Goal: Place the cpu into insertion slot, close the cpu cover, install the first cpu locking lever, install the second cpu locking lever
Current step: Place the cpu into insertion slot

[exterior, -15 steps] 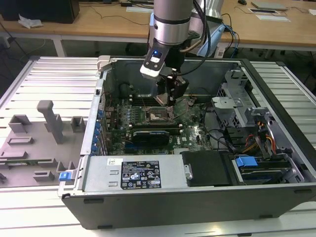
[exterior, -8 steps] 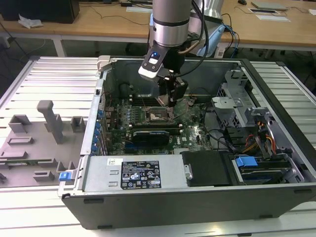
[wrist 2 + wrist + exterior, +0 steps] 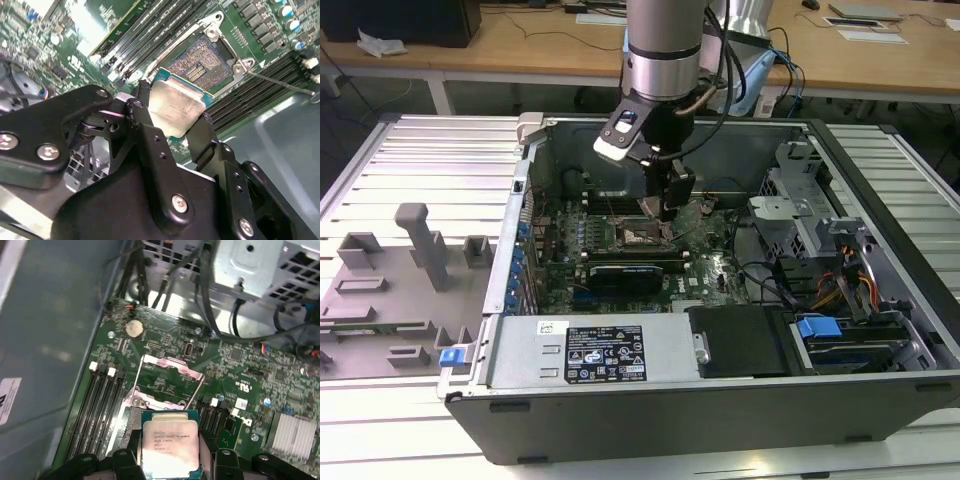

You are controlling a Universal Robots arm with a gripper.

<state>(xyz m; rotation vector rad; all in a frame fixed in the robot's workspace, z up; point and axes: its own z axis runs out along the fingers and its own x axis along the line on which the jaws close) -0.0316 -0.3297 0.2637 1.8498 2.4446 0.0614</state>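
The cpu point(image 3: 170, 442), a small square chip with a pale metal top, sits between my gripper's point(image 3: 170, 452) black fingers point(image 3: 131, 447), which are shut on two of its opposite edges. In the second wrist view the cpu point(image 3: 177, 105) hangs tilted just above and beside the open insertion slot point(image 3: 200, 62), whose contact field is bare. The cpu cover point(image 3: 170, 371) stands swung up, with thin wire locking levers point(image 3: 134, 382) raised beside it. In the exterior view my gripper point(image 3: 665, 212) is low inside the computer case, over the slot point(image 3: 638, 235).
Memory slots point(image 3: 100, 405) flank the socket. A long black card point(image 3: 630, 272) lies in front of it, and a silver heatsink point(image 3: 295, 435) is nearby. The case wall point(image 3: 670, 410), drive cage point(image 3: 800, 200) and cables point(image 3: 770, 285) hem in the board. Grey fixtures point(image 3: 400, 270) stand outside the case.
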